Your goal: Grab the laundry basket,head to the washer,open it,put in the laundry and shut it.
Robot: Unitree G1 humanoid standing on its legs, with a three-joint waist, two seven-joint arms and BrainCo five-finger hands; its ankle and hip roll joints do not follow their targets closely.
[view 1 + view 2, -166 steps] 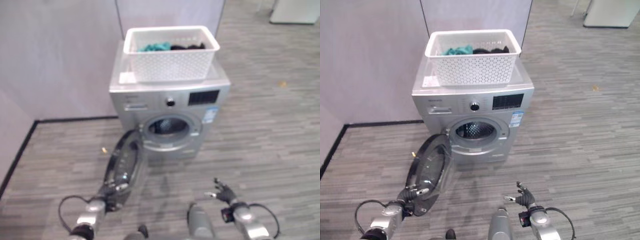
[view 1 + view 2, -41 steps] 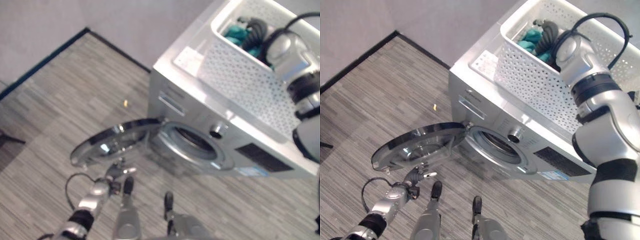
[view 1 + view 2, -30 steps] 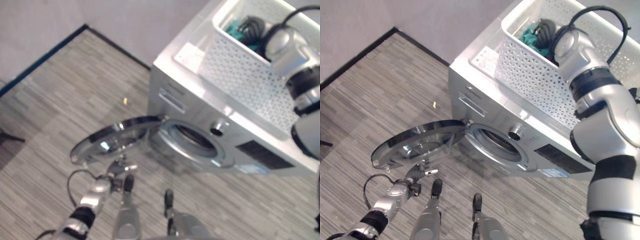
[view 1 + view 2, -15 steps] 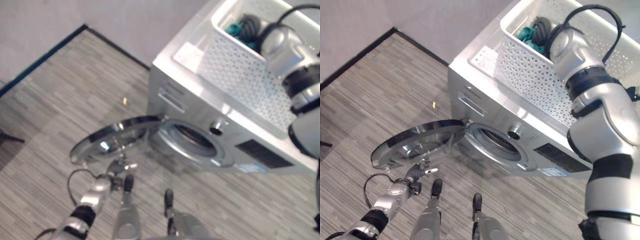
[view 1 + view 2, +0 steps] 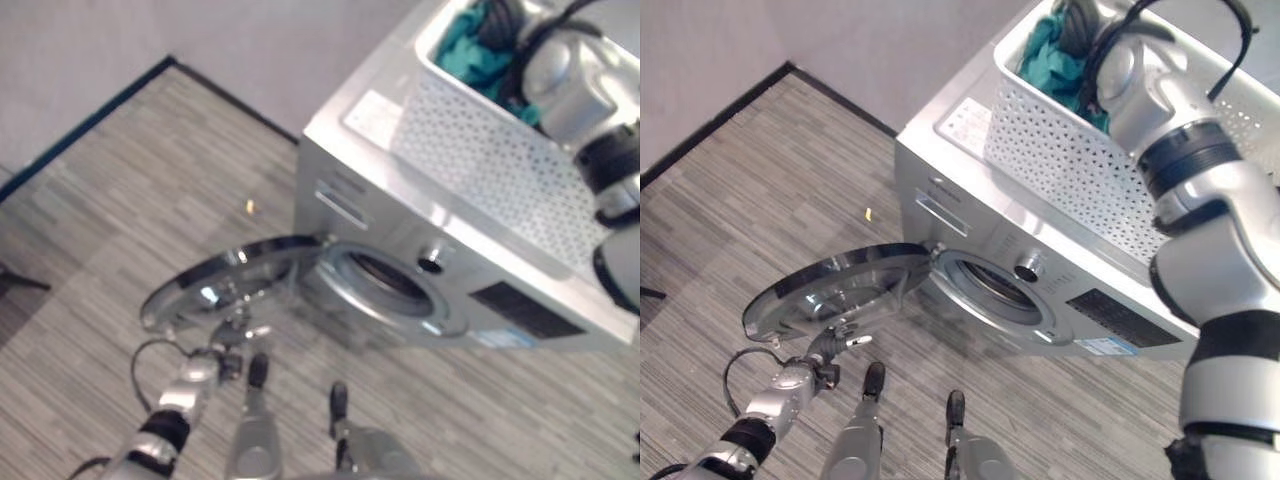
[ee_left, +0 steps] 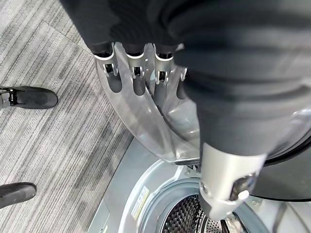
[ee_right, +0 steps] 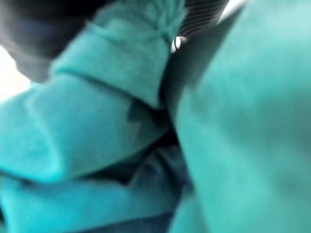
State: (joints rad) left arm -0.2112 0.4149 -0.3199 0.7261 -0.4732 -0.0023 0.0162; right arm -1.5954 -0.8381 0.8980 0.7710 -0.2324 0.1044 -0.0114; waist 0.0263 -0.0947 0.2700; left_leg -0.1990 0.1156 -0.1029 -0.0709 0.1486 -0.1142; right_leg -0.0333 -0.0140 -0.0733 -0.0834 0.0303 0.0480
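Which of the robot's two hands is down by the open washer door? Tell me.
The left hand, low beside the open washer door, fingers straight. The right arm reaches up into the laundry basket among teal laundry.

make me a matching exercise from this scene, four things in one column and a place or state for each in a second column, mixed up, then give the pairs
Things:
1. washer door
2. laundry basket
3. teal cloth
4. left hand

Places or states:
A. inside the basket
B. on top of the washer
C. swung wide open
D. low, just under the edge of the open door, fingers straight

Pairs: 1-C, 2-B, 3-A, 4-D
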